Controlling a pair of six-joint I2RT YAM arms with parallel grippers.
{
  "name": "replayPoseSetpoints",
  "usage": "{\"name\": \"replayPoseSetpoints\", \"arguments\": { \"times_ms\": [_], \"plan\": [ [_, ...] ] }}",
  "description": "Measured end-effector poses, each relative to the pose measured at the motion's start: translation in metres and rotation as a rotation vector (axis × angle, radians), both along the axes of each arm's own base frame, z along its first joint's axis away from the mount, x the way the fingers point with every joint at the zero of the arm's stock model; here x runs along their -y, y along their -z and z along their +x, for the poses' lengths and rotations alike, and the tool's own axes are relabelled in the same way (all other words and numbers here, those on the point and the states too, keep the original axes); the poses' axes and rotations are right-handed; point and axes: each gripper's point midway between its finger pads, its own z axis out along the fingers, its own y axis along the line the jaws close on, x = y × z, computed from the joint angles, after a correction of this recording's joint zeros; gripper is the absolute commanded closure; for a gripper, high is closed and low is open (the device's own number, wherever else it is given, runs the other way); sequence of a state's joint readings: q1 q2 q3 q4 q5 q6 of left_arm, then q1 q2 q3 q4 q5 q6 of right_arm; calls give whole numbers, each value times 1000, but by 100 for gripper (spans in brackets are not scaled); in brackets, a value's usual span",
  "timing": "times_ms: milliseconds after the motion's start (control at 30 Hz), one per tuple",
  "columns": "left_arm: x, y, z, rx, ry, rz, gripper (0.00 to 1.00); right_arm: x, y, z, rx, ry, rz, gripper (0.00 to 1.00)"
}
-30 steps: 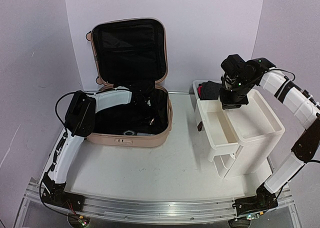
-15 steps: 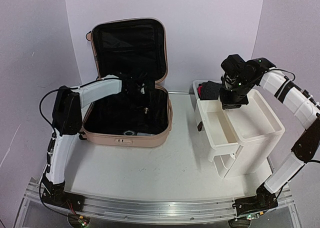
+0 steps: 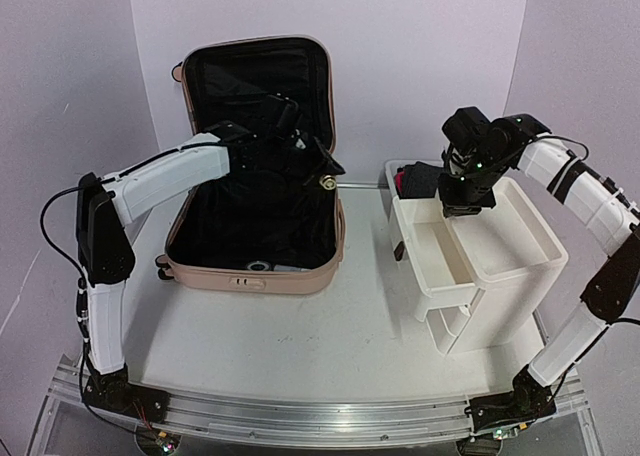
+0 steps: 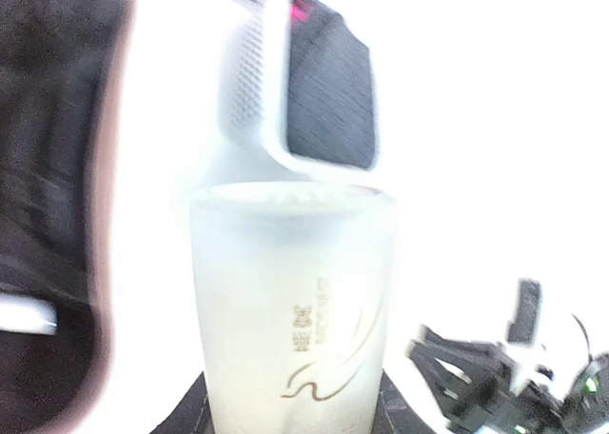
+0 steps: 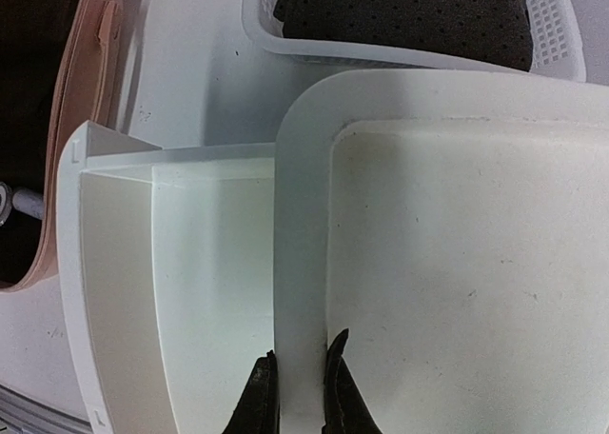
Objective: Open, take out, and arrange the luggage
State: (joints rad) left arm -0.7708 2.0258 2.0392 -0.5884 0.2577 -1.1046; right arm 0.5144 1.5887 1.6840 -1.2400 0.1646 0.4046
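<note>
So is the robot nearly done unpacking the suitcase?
Not yet. Done: the suitcase is open. In hand: the left gripper holds a frosted cup over it; the right gripper pinches the cabinet rim. Left: small things lie at the suitcase's front, and the cup needs a place.

Plain pale lilac walls [image 3: 420,56] fill the top and both sides of the frame, panel seams upper left and upper right. White table [image 3: 330,326] across the middle. Aluminium rail [image 3: 320,416] along the bottom edge. White drawer cabinet [image 3: 510,266] at right. Soft even light, faint shadows.
</note>
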Motion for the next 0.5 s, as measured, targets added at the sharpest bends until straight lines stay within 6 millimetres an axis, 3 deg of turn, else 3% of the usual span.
{"name": "replayPoseSetpoints", "arguments": {
  "times_ms": [233,400,500],
  "plan": [
    [95,-35,-76,-41,121,-207,73,-4,0,1,-10,12,48,100],
    [139,-41,-84,-73,148,-306,75,-10,-1,6,-7,13,77,100],
    [146,-17,-79,-146,116,-300,75,-14,-1,8,-6,13,91,100]
  ]
}}
